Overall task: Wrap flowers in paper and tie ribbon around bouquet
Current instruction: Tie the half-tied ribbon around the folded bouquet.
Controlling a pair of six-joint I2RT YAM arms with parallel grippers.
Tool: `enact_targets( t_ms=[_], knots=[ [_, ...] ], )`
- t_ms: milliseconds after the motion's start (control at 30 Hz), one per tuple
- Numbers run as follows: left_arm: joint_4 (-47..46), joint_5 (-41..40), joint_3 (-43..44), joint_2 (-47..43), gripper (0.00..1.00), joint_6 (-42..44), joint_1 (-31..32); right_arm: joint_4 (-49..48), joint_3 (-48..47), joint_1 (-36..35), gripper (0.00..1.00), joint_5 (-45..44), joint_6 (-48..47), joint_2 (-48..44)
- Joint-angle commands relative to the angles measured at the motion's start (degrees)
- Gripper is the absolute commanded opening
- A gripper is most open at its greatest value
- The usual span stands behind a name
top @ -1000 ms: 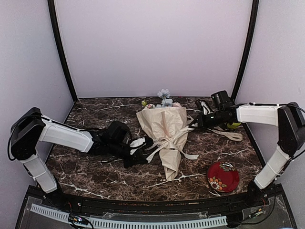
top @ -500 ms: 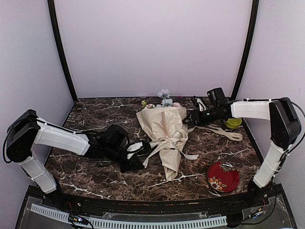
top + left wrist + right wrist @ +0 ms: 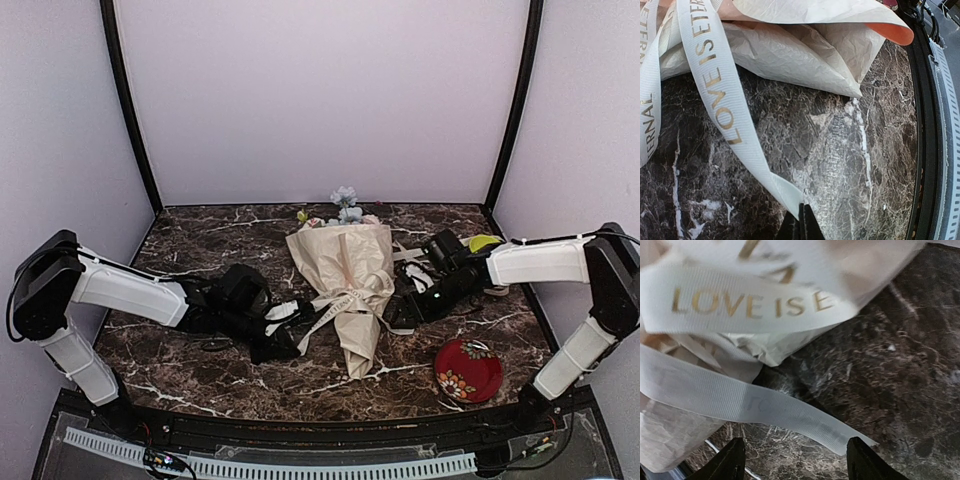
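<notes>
1. Where the bouquet (image 3: 350, 290) lies mid-surface (image 3: 200, 240), its wide end is pointed to the back wall and its narrow tip to the near edge.
2. Flowers (image 3: 345, 208) (pale blue, white, pink) are seen poking out at the wide end.
3. Paper (image 3: 805, 55) is shown crinkled and cream in the left wrist view, w/ a peach inner side at one fold.
4. Ribbon (image 3: 345, 298) is wrapped across the bouquet's middle; gold lettering is printed on it, and loose tails are spread to both sides.
5. Left gripper (image 3: 296, 328) is set low, just left of the bouquet. In the left wrist view it (image 3: 801, 225) is closed, and one ribbon (image 3: 720, 95) end is pinched betw. the tips.
6. Right gripper (image 3: 392, 322) is set low, just right of the bouquet. In the right wrist view it (image 3: 797, 460) is spread open; a free ribbon (image 3: 740, 400) tail is laid flat just ahead of the fingers (image 3: 732, 460), nothing gripped.
7. A red dish (image 3: 468, 370) w/ flower pattern is placed near the front right; a green thing (image 3: 484, 242) is partly hidden behind the right arm.
</notes>
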State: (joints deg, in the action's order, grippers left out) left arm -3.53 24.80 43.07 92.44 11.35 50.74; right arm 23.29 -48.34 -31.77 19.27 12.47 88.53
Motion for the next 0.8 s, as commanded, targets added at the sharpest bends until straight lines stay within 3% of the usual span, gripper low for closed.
enact_targets(
  t_ms=[0,367,500,567,667,767],
  knots=[
    [1.8,0.0,1.5,-0.7,0.0,0.7,0.2,1.9,-2.1,-4.2,0.72,-7.0,-6.4,4.2],
    [3.0,-0.6,2.0,-0.7,0.0,1.6,0.2,-4.1,-3.3,-8.7,0.77,-12.1,-11.4,5.8],
    [2.6,-0.7,1.8,-0.8,0.0,1.7,0.2,-6.6,-2.6,-10.0,0.7,-13.6,-12.5,4.5],
    [2.8,-0.7,1.9,-0.6,0.0,1.7,0.2,-7.9,-2.3,-10.0,0.59,-14.0,-12.6,4.1],
    [3.2,-0.8,1.9,-0.9,0.0,1.7,0.2,-8.6,-2.1,-10.0,0.26,-14.5,-12.3,3.3],
    [3.0,-1.2,1.2,-1.5,0.0,1.6,0.2,-8.3,-1.3,-9.9,0.0,-15.7,-11.5,1.1]
  ],
)
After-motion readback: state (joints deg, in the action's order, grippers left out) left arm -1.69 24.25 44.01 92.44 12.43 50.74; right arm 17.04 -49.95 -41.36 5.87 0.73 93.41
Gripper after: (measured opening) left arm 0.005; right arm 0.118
